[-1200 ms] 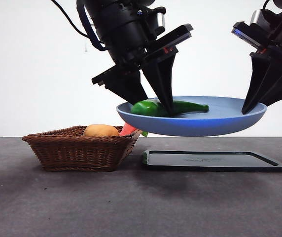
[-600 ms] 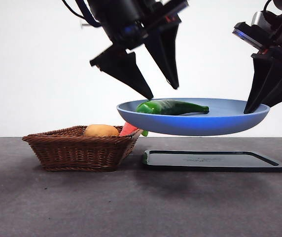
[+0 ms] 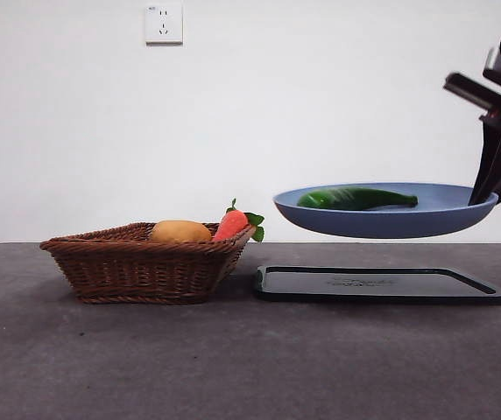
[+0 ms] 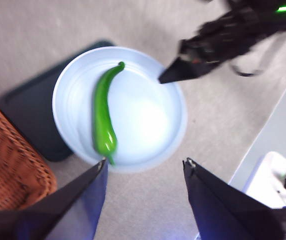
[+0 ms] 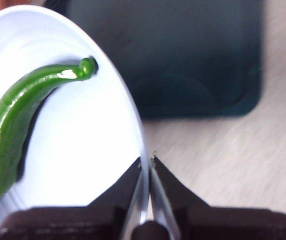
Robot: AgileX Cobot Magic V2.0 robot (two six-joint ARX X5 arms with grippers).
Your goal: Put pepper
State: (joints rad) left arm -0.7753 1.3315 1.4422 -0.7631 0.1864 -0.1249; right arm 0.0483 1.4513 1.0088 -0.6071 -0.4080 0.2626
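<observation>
The dark-green pepper point(image 3: 356, 199) lies in a blue plate point(image 3: 382, 223) that hangs in the air above a dark tray point(image 3: 380, 285). My right gripper point(image 5: 147, 161) is shut on the plate's rim and holds it up; it shows at the right edge of the front view point(image 3: 489, 197). The pepper also shows in the right wrist view point(image 5: 18, 117) and the left wrist view point(image 4: 103, 117). My left gripper point(image 4: 144, 167) is open and empty, high above the plate point(image 4: 148, 115), out of the front view.
A wicker basket point(image 3: 145, 262) stands on the dark table to the left, holding a yellow-orange fruit point(image 3: 180, 232) and a red-orange item with green leaves point(image 3: 236, 223). A wall socket point(image 3: 164, 24) is on the white wall.
My left gripper let go of the pepper, opened and rose out of the front view. The plate with the pepper has shifted to the right in my right gripper.
</observation>
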